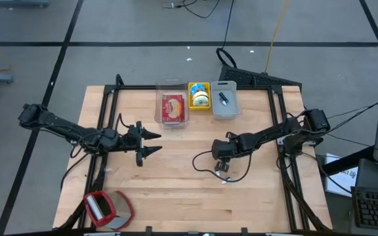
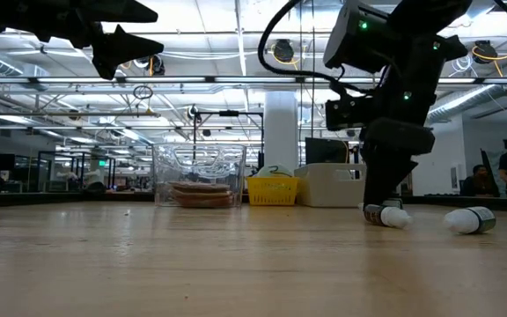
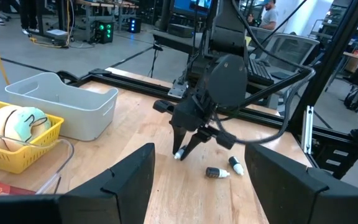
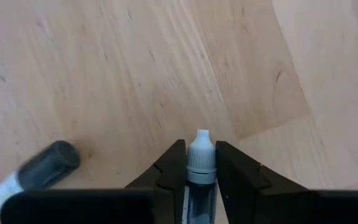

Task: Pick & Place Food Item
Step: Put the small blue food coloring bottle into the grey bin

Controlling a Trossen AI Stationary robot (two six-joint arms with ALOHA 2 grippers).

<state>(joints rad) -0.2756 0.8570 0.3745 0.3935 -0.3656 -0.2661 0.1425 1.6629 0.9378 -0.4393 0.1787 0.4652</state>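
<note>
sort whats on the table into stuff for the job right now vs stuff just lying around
In the job: right gripper, shut on a dropper bottle; loose bottle beside it; grey bin, probably the drop spot.

Lying about: clear box holding a red pack; yellow basket; red object at the table's corner; left gripper, open, waiting.

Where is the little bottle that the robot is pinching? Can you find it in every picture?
High view: the little bottle lies under the right gripper, right of the table's middle.
Low view: on the table at that gripper's tips.
Left wrist view: its white tip shows between the far gripper's fingers.
Right wrist view: between the two dark fingers.
Shared landmark: the second bottle lying beside it.
</note>
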